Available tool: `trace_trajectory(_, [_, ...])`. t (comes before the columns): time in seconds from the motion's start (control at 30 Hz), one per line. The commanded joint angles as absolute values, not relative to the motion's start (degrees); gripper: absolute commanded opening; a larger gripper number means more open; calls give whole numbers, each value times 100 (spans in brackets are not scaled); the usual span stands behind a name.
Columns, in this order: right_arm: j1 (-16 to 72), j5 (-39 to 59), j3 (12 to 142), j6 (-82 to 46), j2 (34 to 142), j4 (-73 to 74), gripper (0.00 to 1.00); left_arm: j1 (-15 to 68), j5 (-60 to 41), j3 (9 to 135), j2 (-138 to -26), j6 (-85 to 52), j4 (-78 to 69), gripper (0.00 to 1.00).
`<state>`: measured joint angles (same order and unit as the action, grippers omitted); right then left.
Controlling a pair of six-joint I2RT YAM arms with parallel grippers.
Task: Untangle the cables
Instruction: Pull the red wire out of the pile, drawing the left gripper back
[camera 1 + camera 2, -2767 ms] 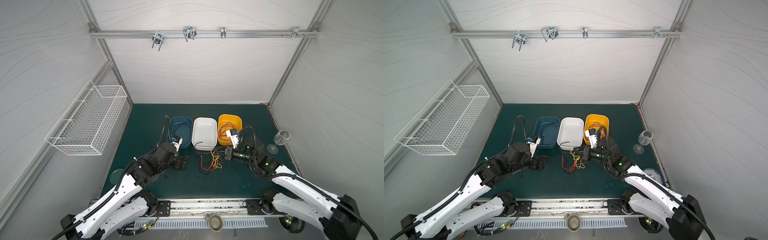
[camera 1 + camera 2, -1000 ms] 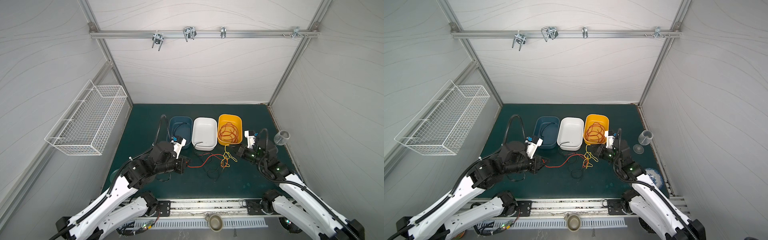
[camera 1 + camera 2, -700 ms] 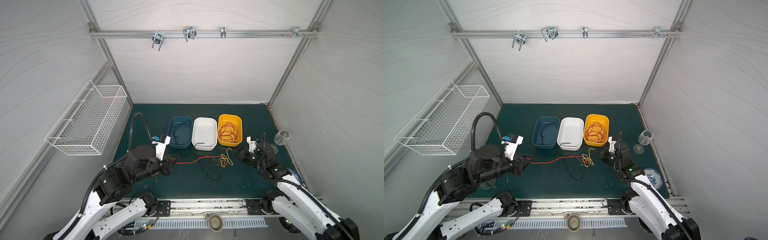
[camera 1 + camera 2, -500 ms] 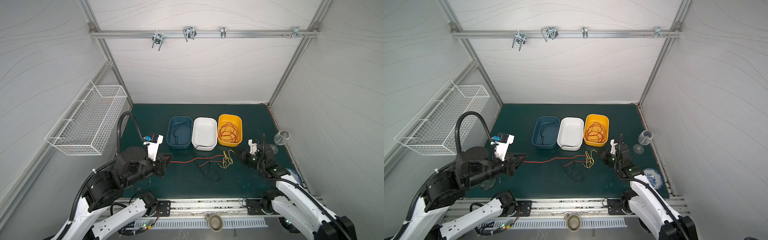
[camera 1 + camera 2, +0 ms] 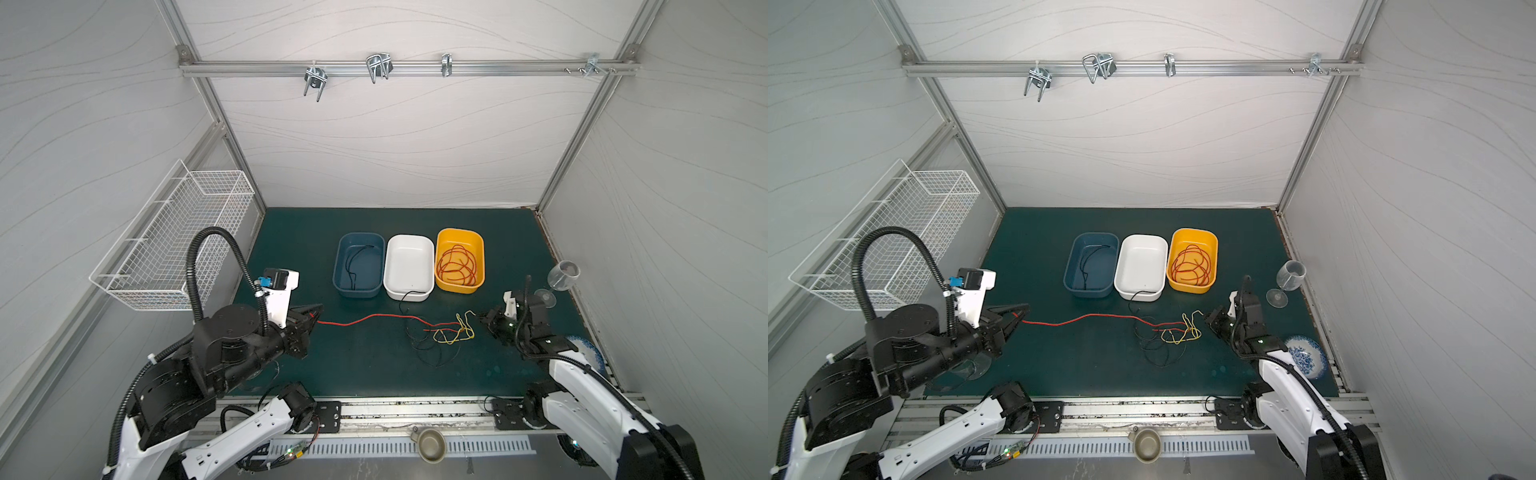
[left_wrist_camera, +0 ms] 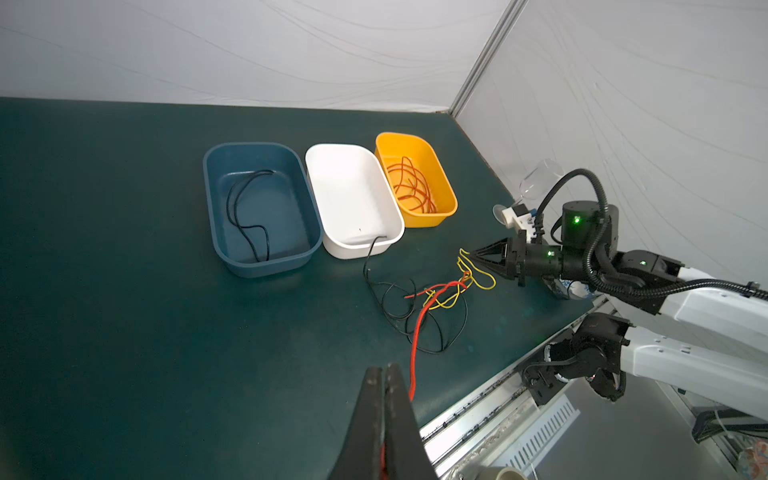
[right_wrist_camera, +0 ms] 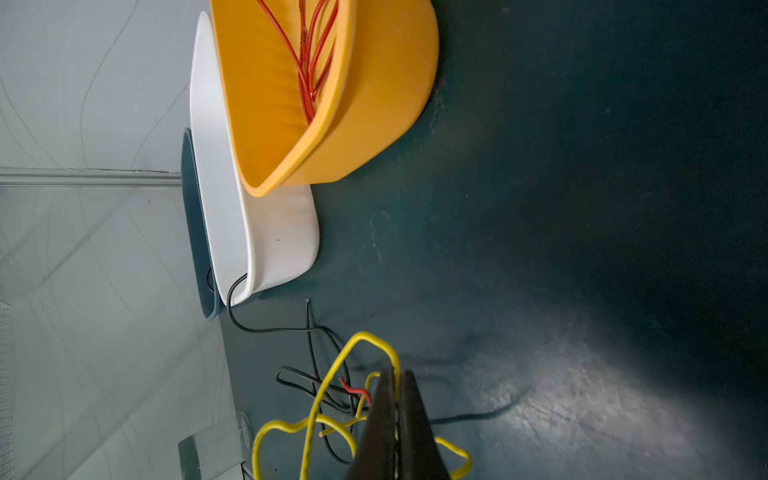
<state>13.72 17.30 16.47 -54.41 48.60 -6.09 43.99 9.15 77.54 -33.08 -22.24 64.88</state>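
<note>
The cables lie tangled on the green mat in front of three bins. My left gripper (image 5: 318, 309) (image 5: 1025, 308) (image 6: 384, 368) is shut on the end of a red cable (image 5: 374, 318) (image 5: 1084, 318) (image 6: 415, 332), which stretches rightward into the knot. My right gripper (image 5: 482, 318) (image 5: 1210, 313) (image 7: 395, 374) is shut on a yellow cable (image 5: 453, 334) (image 5: 1183, 332) (image 7: 332, 374) at the knot's right side. A black cable (image 5: 432, 353) (image 5: 1158, 353) (image 6: 390, 291) loops under both, and one end hooks over the white bin's rim.
A blue bin (image 5: 337, 266) holds a black wire. The white bin (image 5: 409, 257) stands beside it, and a yellow bin (image 5: 480, 249) holds coiled red wire. A wine glass (image 5: 561, 278) tilts at the right wall. A patterned plate (image 5: 1304, 361) lies under the right arm. A wire basket (image 5: 174, 245) hangs left.
My left gripper has drawn back to the left with the red cable, pulling it out long and nearly straight. The right gripper holds its place with the yellow cable.
</note>
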Motion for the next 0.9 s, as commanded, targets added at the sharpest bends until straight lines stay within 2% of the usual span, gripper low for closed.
trace_trajectory(0.0, [1279,1542,1541,-5405,4992,-768,0,4378,1249,8244,-3175,-2107,6463,0])
trace_trajectory(0.53, [1229,1504,1450,-5273,5479,-494,0,4393,1284,8971,-3072,-2073,5613,0])
trace_trajectory(0.87, [1213,1517,2184,-4954,5061,-1037,0,4393,780,9262,-3547,-1872,5713,0])
